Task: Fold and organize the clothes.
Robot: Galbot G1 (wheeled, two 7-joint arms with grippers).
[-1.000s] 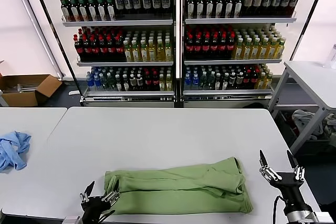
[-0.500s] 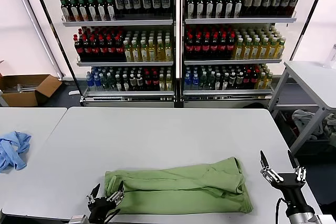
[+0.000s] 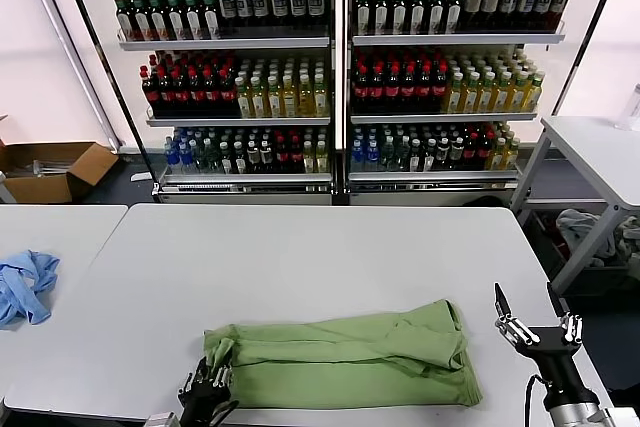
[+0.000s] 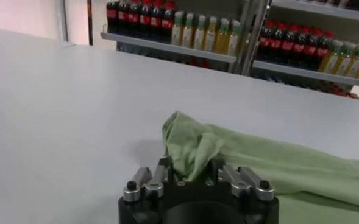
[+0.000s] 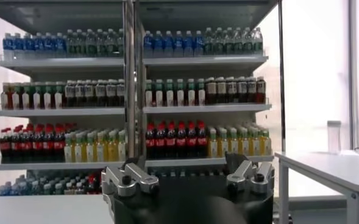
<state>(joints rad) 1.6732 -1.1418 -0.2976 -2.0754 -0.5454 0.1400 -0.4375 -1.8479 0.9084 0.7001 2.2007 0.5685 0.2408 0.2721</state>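
So the green polo shirt (image 3: 345, 359) is lying on the white surface (image 3: 300, 257), down at about 6 o'clock in the head view, right along the near edge. It's already in a long narrow band running 9 to 3 o'clock, so my guess is the lengthwise fold is done: sleeves and sides tucked in, no logo showing. What's left looks like the crosswise fold or two to get it into a compact stack, then tidying it somewhere sensible.

The 9 o'clock end of the band is bunched up and lifted a bit, and that's where the left gripper (image 3: 208, 387) is. In the left wrist view its fingers (image 4: 161, 176) are pinched in on that puckered corner of fabric, with cloth rising between them, so it has hold of the shirt. I'd say that's the start of the next fold, carrying that end over toward 3 o'clock.

The right gripper (image 3: 538, 325) hangs just off the shirt's 3 o'clock end, near the surface corner, apart from the cloth, fingers spread wide and holding nothing. Its wrist camera only looks at the shelves.

Farther out: a light-blue cloth (image 3: 24, 285) crumpled on the neighbouring surface at 9 o'clock, and drink shelves (image 3: 335, 67) full of bottles at 12 o'clock.
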